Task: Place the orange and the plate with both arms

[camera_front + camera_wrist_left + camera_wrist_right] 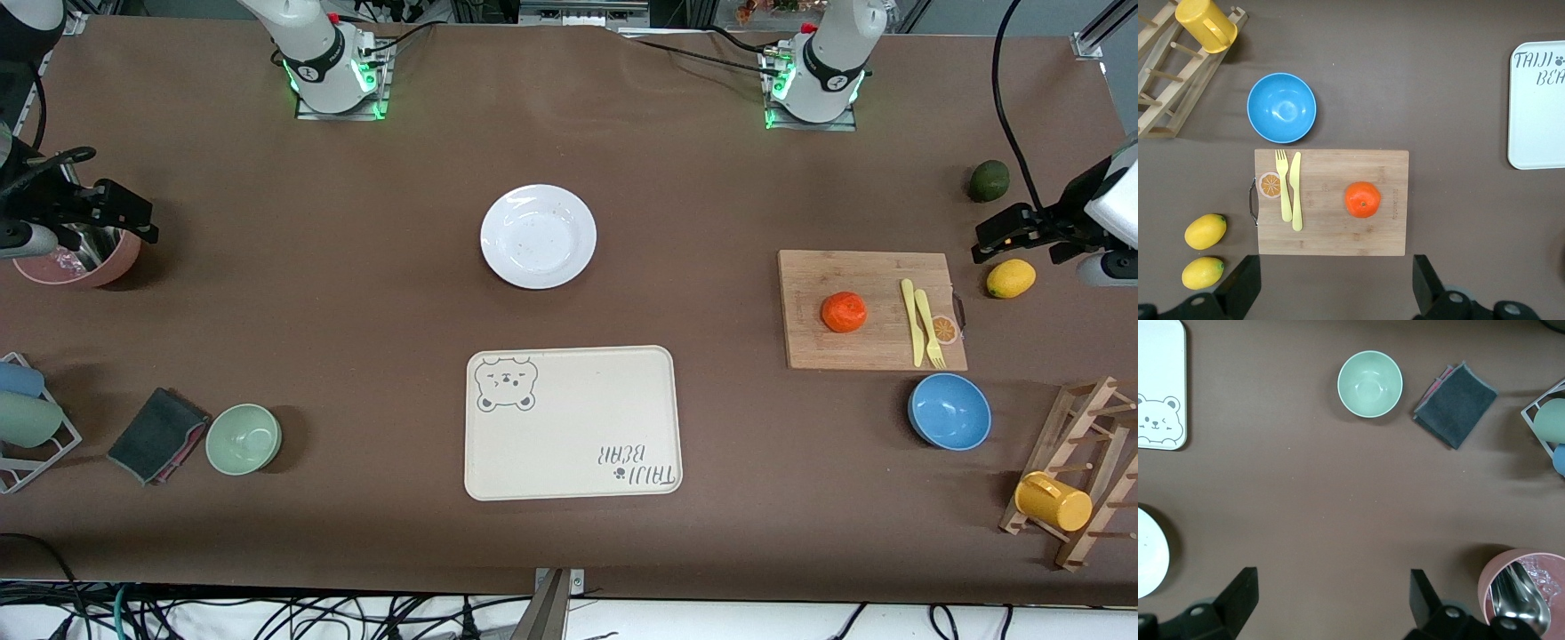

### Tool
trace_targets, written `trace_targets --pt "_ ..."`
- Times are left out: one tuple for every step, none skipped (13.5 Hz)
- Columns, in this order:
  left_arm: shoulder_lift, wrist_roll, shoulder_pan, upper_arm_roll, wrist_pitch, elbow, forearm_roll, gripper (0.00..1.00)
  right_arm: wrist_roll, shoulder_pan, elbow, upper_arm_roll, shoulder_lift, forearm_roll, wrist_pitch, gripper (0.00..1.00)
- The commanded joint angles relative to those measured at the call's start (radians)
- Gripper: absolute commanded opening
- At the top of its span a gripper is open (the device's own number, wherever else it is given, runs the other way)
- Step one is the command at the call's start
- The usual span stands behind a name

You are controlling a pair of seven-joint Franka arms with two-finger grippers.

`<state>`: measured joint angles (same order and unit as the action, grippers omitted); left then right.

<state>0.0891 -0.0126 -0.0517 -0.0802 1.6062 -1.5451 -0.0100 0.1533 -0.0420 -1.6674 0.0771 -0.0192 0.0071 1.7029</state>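
The orange (844, 312) sits on a wooden cutting board (827, 351) toward the left arm's end of the table. It also shows in the left wrist view (1363, 199). The white plate (538, 236) lies mid-table, farther from the front camera than the cream tray; its edge shows in the right wrist view (1148, 553). My left gripper (1000, 236) (1336, 287) is open and empty, high over the table's end near a lemon. My right gripper (124, 213) (1331, 600) is open and empty over the pink cup at the right arm's end.
A cream bear tray (569, 427) lies nearer the camera than the plate. A yellow knife and fork (920, 320) lie on the board. Around are a blue bowl (949, 411), green bowl (244, 438), lemon (1011, 278), avocado (989, 180), grey cloth (156, 434), pink cup (98, 262) and a mug rack (1080, 471).
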Motion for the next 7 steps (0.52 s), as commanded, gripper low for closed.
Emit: trace_targets --pt "0.014 -0.021 -0.002 -0.004 -0.011 0.031 -0.011 1.0 -0.007 0.005 0.023 -0.003 -0.011 -0.013 -0.009 1.0" --pt "0.014 -0.021 -0.002 -0.006 -0.011 0.031 -0.011 1.0 0.003 0.011 0.029 -0.002 -0.016 -0.003 -0.009 1.0" --pt "0.014 -0.021 -0.002 -0.004 -0.011 0.031 -0.011 1.0 0.005 0.011 0.032 -0.002 -0.024 -0.002 -0.009 1.0" --pt "0.014 -0.021 -0.002 -0.004 -0.009 0.031 -0.011 1.0 0.006 0.011 0.034 -0.002 -0.024 -0.004 -0.009 1.0" --pt "0.014 -0.021 -0.002 -0.004 -0.011 0.031 -0.011 1.0 0.008 0.011 0.032 -0.002 -0.024 -0.004 -0.009 1.0" --pt "0.014 -0.021 -0.002 -0.004 -0.011 0.031 -0.011 1.0 0.006 0.011 0.032 -0.002 -0.022 -0.004 -0.012 1.0" --pt "0.014 -0.021 -0.002 -0.004 -0.011 0.031 -0.011 1.0 0.006 0.011 0.032 -0.002 -0.022 -0.004 -0.012 1.0"
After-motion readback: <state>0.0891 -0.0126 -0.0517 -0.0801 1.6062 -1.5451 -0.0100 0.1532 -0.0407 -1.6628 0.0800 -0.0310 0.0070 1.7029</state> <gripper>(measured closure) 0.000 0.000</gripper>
